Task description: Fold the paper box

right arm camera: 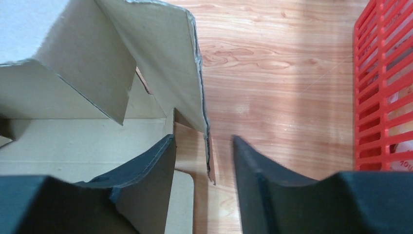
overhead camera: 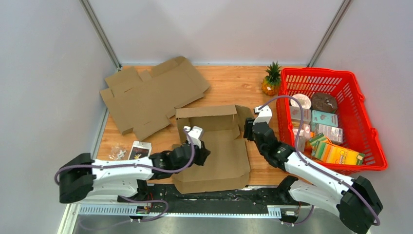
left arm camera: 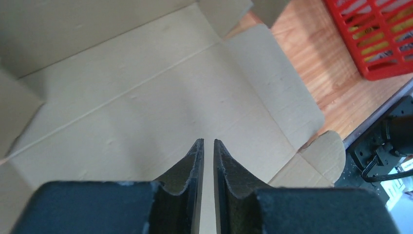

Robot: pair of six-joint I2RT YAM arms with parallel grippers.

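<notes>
The paper box lies half-formed mid-table, back wall and right flap raised, front panel flat. In the top view my left gripper hovers over the box's left side. In the left wrist view that gripper has its jaws only a narrow slit apart, nothing between them, above the box's flat inner panel. My right gripper is at the box's right wall. The right wrist view shows that gripper open, the raised right flap hanging with its lower edge between the fingers, unclamped.
A flat unfolded cardboard sheet lies at the back left. A red basket of groceries stands at the right, a small pineapple beside it. A dark packet and a clear bag lie near the left front edge.
</notes>
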